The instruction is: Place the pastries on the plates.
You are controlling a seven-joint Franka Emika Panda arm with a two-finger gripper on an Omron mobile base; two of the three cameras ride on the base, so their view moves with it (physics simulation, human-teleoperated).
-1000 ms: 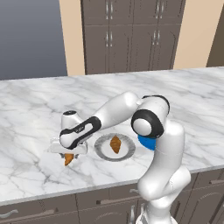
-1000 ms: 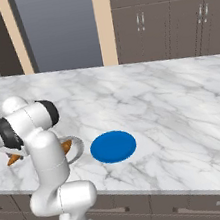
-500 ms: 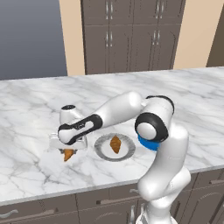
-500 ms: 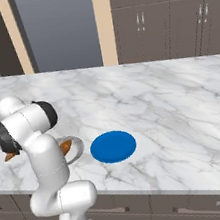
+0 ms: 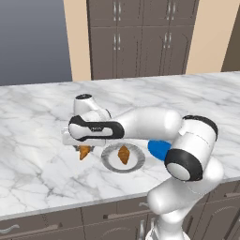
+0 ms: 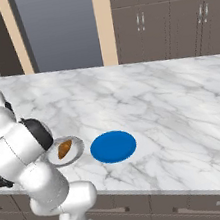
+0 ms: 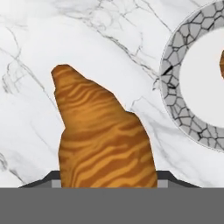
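Note:
A golden-brown ridged pastry [image 5: 84, 152] hangs from my gripper [image 5: 83, 146], which is shut on it a little above the marble counter, just left of the speckled-rim plate [image 5: 110, 163]. The hand view has this pastry [image 7: 103, 140] pinched between the fingertips [image 7: 51, 178], with the plate's grey rim [image 7: 175, 87] at the right. The second pastry [image 5: 123, 154] lies in that plate's white centre, and is also in the right base view as pastry [image 6: 64, 149] on plate [image 6: 77, 150]. The blue plate [image 6: 113, 146] sits bare beside it, partly hidden by my arm as blue plate [image 5: 158, 149].
The marble counter [image 5: 42, 112] stretches wide to both sides, with its front edge close to the plates. Dark cabinets [image 5: 140, 37] stand behind the counter. My own arm reaches across above the speckled-rim plate.
The gripper has risen from the counter with the pastry in it and carried it right, closer to the speckled-rim plate. The plates and the other pastry have not moved.

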